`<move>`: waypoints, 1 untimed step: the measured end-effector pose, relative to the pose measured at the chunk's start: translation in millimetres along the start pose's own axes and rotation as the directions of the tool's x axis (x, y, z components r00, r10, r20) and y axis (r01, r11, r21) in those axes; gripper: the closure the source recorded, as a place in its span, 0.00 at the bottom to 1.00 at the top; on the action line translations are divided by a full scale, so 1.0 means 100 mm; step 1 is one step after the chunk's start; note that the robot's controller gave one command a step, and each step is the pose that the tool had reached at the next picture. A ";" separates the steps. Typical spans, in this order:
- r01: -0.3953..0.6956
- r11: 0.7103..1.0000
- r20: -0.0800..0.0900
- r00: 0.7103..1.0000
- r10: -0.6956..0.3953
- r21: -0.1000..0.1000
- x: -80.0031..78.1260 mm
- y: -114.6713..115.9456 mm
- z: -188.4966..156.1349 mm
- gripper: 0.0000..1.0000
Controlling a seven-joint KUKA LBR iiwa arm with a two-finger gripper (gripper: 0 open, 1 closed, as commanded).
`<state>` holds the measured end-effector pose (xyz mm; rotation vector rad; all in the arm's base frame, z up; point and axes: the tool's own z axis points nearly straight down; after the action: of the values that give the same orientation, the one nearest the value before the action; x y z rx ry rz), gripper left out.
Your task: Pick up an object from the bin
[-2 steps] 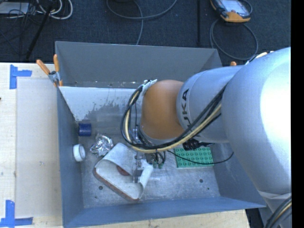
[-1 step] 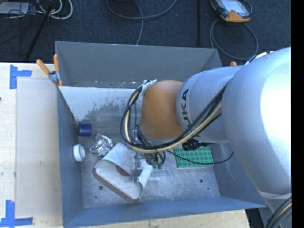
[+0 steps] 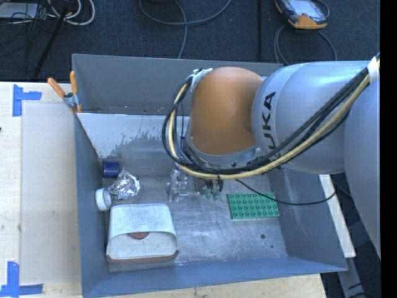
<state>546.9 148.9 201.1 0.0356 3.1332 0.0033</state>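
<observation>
From above, my pincer hung low over the bare middle of the grey metal bin, beneath my orange wrist cover; whether it was open or closed could not be told. A green studded plate lay flat just beside it, toward the view's right, and a crumpled foil ball toward the left. By the foil sat a small blue cylinder, a white cap and a white padded block with a red mark.

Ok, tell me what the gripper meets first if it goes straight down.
Most likely bare bin floor: the gripper points down at a gap between the crumpled foil and the green studded plate, with neither under it. Depth is hard to judge from this angle.
</observation>
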 end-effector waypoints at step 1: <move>-0.067 0.998 -0.018 0.998 0.067 0.007 0.76 0.04 0.33 1.00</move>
<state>471.2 154.7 167.2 0.1421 3.1484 -0.0053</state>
